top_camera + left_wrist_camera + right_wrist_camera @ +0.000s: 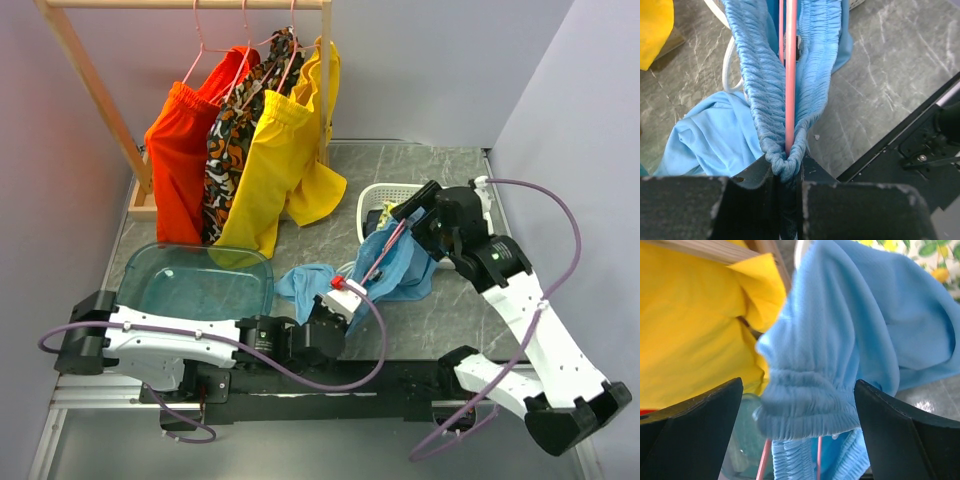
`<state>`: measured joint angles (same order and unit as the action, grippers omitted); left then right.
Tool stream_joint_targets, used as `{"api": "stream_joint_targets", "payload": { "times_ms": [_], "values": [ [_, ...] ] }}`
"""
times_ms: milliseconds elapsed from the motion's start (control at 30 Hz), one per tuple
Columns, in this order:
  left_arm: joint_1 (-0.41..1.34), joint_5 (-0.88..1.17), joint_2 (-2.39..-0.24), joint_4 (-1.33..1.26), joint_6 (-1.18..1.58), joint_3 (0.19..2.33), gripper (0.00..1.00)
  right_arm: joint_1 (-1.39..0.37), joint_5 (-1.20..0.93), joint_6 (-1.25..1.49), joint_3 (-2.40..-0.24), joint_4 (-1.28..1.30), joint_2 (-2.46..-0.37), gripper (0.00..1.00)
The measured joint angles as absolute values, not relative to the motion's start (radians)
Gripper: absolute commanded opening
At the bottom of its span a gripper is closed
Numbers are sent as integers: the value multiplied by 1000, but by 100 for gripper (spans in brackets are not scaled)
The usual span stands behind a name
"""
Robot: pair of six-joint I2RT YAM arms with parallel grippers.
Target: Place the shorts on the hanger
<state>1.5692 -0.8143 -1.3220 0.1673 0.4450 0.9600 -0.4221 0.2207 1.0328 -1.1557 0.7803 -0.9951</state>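
Since the hanger runs diagonally from your left tool, near-left, up to the right tool, far-right, the top view has the shorts strung along it between both.

Left wrist: jaws pinched tight on bunched waistband and pink wire.

Right wrist: jaws gaping wide, with the waistband between them and touching neither.

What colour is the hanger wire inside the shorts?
Pink hanger wire inside the shorts; left wrist view.

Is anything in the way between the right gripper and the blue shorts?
Nothing visible does. The right gripper is open, and the waistband of the shorts sits between its fingers. The hanger wire shows just below.
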Motion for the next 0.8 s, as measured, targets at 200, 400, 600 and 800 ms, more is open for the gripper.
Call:
{"api": "stream_joint_targets", "payload": {
  "times_ms": [200, 400, 600, 800],
  "values": [
    [1565, -791, -1241, 268, 466, 1000, 1, -422, 241, 960, -1177, 773, -928, 100],
    [1557, -777, -1166, 439, 465, 1209, 1, -422, 337, 940, -1258, 798, -842, 100],
    [1558, -726, -1033, 557, 406, 1340, 1, -413, 425, 941, -1280, 793, -757, 100],
    [1557, -757, -921, 640, 360, 1435, 1, -340, 397, 916, -1262, 740, -776, 100]
  ]
}}
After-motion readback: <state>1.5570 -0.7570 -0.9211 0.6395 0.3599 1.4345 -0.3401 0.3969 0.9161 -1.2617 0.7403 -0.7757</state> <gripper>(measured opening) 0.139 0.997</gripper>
